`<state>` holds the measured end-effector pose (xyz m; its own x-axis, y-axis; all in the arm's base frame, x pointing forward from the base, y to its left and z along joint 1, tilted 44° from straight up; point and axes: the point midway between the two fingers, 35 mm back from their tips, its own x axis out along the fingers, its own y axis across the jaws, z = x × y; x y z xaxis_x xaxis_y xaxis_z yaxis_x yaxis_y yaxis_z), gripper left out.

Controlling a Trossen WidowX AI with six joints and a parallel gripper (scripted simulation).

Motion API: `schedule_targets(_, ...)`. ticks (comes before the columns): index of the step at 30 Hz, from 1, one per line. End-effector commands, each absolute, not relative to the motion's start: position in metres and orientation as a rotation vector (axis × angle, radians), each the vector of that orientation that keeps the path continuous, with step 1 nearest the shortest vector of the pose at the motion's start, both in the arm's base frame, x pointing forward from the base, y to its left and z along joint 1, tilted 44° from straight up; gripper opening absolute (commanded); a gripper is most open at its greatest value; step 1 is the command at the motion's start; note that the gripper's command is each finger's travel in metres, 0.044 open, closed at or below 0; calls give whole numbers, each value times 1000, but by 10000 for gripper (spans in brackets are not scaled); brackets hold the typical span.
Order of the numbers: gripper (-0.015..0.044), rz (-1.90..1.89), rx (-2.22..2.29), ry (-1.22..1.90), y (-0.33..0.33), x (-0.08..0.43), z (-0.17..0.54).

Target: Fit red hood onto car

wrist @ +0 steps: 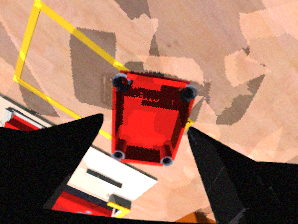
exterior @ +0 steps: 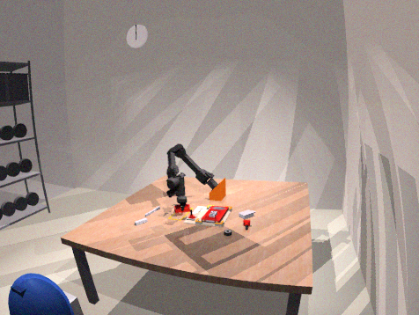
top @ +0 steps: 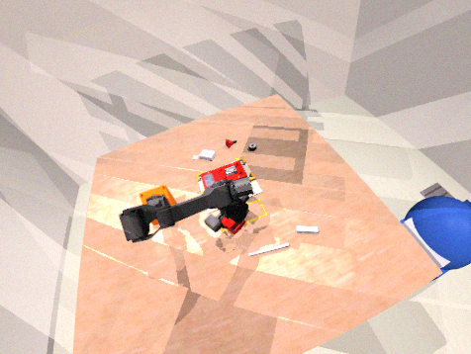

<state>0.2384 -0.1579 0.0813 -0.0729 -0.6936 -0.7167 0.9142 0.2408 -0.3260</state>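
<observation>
The red hood [top: 233, 225] [exterior: 180, 208] [wrist: 147, 122] lies on the table partly over one end of a yellow outline, its four ringed corner holes showing in the wrist view. My gripper [wrist: 146, 124] is open and empty above it, one fingertip off each long side of the hood; how high they stand is hard to tell. The red chassis [top: 210, 178] [exterior: 223, 212] [wrist: 80, 202] sits in its jig beside the hood, with the grey engine block [top: 231, 170] [exterior: 213, 215] on its deck. The pegs are too small to make out.
The yellow outline [top: 265, 213] [wrist: 28, 40] lies partly under the hood. An orange wedge [exterior: 218, 192] stands by the arm's base. A white block [top: 207, 154] [exterior: 246, 214], a small red part [top: 229, 143] [exterior: 246, 223], a black wheel [top: 252, 147] [exterior: 227, 232] and two pale bars [top: 307, 229] [top: 268, 249] lie around.
</observation>
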Motion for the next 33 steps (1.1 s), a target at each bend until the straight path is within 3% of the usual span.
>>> schedule_targets(1, 414, -1357, 298, 942, -158, 238, 81)
schedule_targets(3, 361, -1357, 298, 942, -158, 238, 81)
schedule_targets(13, 295, -1357, 298, 942, -158, 238, 81)
schedule_targets(24, 6, -1357, 297, 944, -152, 239, 87)
schedule_targets(33, 0, -1357, 298, 944, -140, 240, 99)
